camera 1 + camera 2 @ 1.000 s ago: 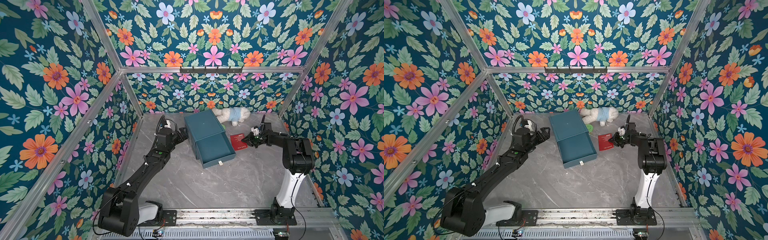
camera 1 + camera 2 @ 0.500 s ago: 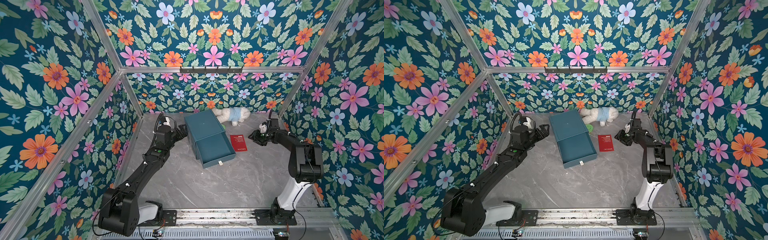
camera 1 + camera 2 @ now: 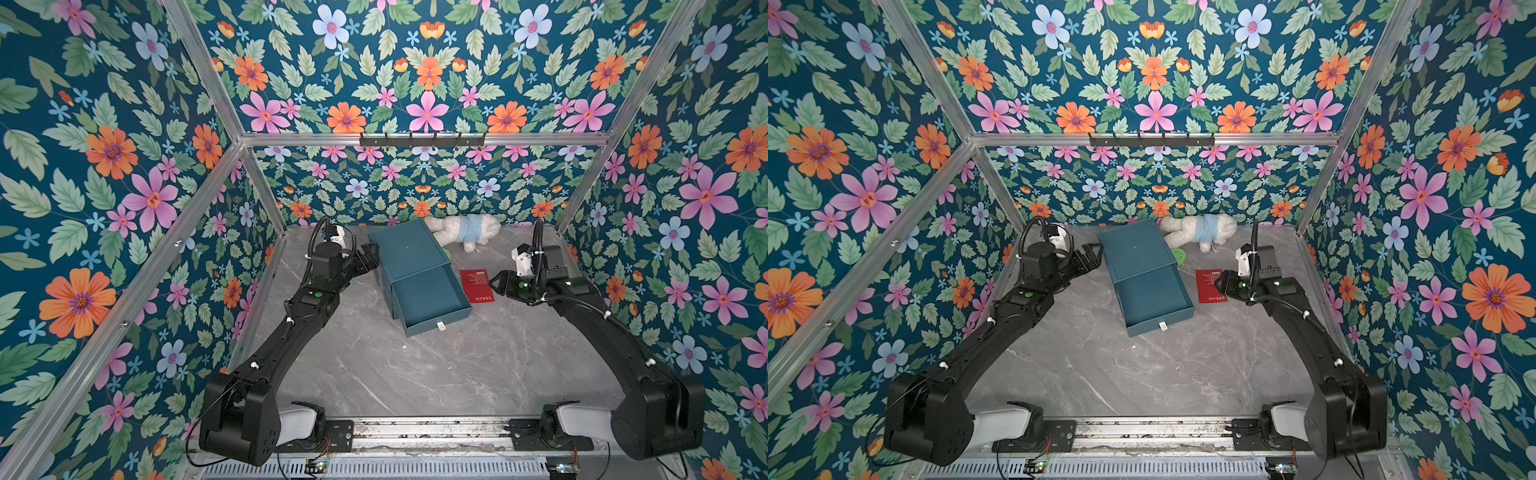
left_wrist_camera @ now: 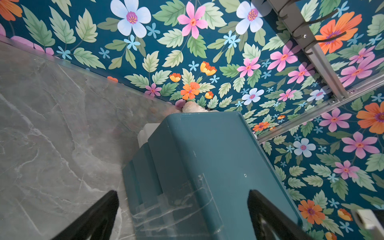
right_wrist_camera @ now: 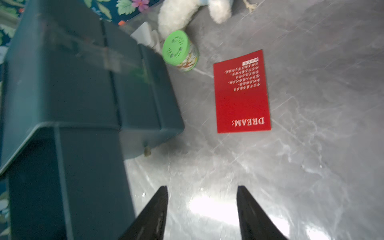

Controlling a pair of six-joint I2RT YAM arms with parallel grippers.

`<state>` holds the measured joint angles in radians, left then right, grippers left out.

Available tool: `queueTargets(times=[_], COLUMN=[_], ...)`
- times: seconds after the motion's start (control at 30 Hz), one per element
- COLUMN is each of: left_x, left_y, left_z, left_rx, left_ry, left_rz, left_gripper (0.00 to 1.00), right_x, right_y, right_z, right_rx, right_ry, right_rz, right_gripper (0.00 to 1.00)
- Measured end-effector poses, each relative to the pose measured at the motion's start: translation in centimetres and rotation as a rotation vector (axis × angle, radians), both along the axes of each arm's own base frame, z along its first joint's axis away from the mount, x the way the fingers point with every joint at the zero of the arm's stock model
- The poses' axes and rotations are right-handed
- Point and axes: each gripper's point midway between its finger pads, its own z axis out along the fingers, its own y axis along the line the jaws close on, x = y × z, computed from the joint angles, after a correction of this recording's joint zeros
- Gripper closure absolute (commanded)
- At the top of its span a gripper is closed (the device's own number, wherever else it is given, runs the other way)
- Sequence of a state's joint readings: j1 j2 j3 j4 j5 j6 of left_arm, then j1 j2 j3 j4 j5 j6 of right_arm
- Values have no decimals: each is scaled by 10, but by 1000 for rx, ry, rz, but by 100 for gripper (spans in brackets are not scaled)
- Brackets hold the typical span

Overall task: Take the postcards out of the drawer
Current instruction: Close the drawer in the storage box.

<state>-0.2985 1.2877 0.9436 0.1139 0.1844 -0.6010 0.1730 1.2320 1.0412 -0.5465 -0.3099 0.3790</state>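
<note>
Right gripper pulled back off red postcard, fingers apart, empty. Postcard flat on table just beside open drawer. Left gripper spread wide around cabinet (unclamped?). Risk: drawer reach shoves cabinet, card skids.

One red postcard is lying flat on the gray table, in the back half, closer to the right edge. It is showing white words, with "DREAM:" at the end nearer the front edge. It is sitting just beside the blue drawer, not touching it.
</note>
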Motion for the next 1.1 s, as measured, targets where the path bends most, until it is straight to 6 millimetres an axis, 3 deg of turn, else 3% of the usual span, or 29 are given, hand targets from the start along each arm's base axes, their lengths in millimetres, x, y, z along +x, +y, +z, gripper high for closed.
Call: queueTargets(times=[0.2, 0.37, 0.5, 0.7, 1.1], left_x=[-8, -14, -18, -23, -29], left_y=[-2, -4, -3, -2, 3], left_z=[-5, -9, -13, -16, -24], left_rx=[-2, -21, -30, -47, -38], left_ry=[19, 32, 44, 54, 62], left_rz=[-25, -38, -37, -31, -13], left_gripper=[0, 0, 0, 0, 0], right_x=[-67, -115, -139, -136, -108], right_y=[36, 73, 99, 120, 161], right_z=[16, 12, 2, -9, -4], right_rx=[9, 56, 78, 128, 274], right_ry=[-30, 11, 45, 29, -40], right_rz=[146, 288, 375, 392, 407], right_gripper=[42, 42, 42, 43, 48])
